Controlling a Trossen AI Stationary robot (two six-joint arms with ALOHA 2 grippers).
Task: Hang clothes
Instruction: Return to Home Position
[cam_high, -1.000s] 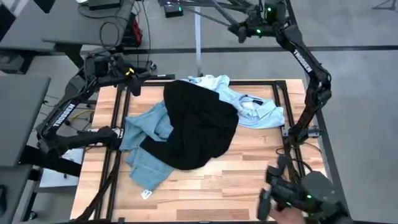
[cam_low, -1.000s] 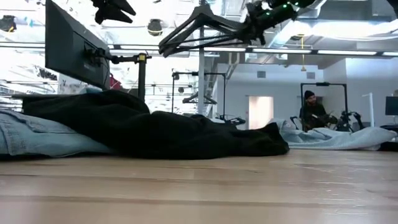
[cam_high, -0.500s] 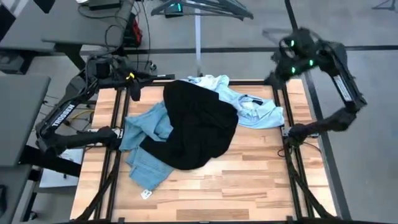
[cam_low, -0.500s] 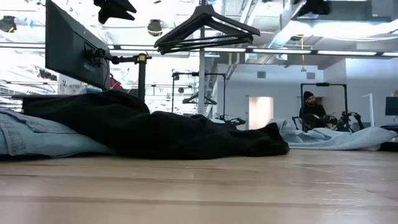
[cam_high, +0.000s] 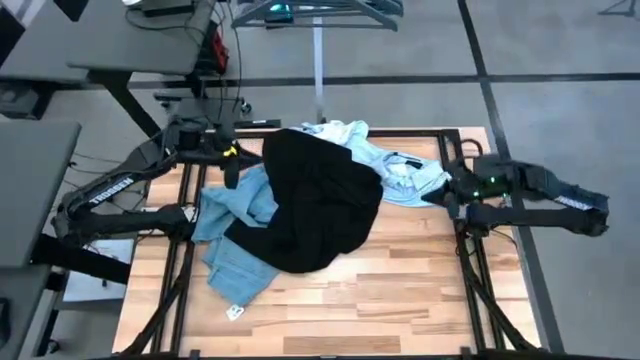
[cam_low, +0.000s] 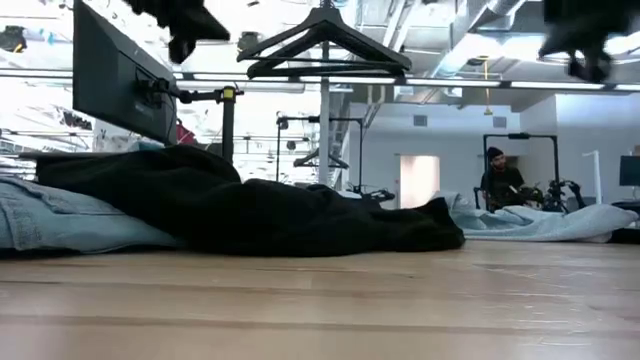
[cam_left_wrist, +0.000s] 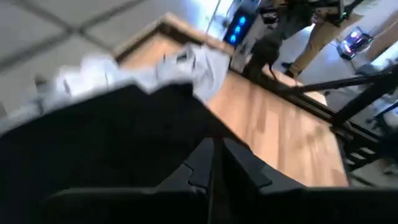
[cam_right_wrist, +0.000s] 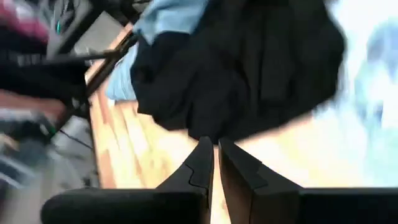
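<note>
Nothing is hung so far, as far as I can see. All three garments lie heaped on the desk (cam_high: 400, 290). The black t-shirt (cam_high: 320, 200) sprawls over the middle. The pale blue shirt (cam_high: 415, 178) pokes out from under it toward two o'clock, and the jeans (cam_high: 232, 235) spill from beneath it toward eight o'clock.

Beyond the desk at twelve o'clock stands the rack (cam_high: 318, 75), with a hanger (cam_high: 320, 8) on it that looks bare; no cloth drapes from it in the low view.

The left gripper (cam_high: 230, 165) hovers at the desk's ten o'clock corner, just beside the jeans. Its fingers are pressed together and hold nothing. The right gripper (cam_high: 448, 192) hovers well above the three o'clock edge, next to the shirt's hem. Its fingers too are drawn together and empty.

I'd judge the hanging is yet to start and both arms are about to reach in for the clothes. If the job means getting clothes onto hangers, all three pieces remain to be done.
</note>
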